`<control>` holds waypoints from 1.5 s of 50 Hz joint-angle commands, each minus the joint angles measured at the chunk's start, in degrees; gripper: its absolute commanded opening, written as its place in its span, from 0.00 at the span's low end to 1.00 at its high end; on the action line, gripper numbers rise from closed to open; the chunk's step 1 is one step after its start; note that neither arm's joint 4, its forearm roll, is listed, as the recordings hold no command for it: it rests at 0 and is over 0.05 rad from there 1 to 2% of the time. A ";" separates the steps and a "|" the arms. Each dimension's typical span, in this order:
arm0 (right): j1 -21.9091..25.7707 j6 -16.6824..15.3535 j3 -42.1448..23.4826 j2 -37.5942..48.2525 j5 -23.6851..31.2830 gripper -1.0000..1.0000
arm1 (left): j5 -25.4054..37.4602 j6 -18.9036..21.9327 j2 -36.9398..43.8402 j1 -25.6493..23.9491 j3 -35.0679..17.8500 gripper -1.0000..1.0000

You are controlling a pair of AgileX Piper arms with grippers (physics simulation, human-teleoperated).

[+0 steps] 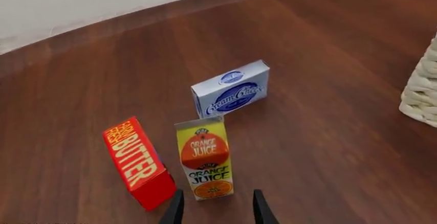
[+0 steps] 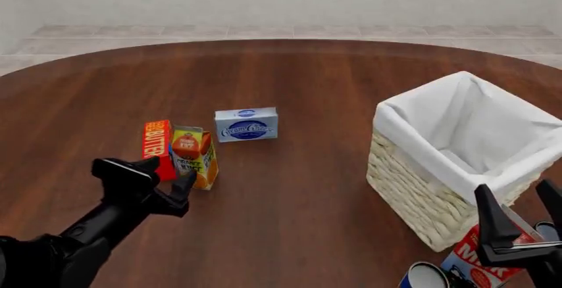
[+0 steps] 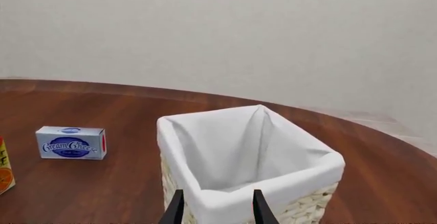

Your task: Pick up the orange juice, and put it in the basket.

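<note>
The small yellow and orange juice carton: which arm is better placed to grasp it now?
Left. The left gripper is open right beside the small yellow-and-orange gable-top juice carton, fingers pointing at it. The right gripper hovers open near the cream woven wicker basket, far from the carton.

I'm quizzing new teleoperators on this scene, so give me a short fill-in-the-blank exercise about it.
1. The orange juice stands right beside the red ____ box.
2. The basket is lined with ____ cloth.
3. The open left gripper is lined up on the ____ carton.

Missing words: butter; white; orange juice
</note>
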 commanded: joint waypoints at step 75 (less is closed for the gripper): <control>0.10 0.25 -25.12 -18.41 37.17 1.00 | -4.40 2.41 22.76 2.40 -12.11 1.00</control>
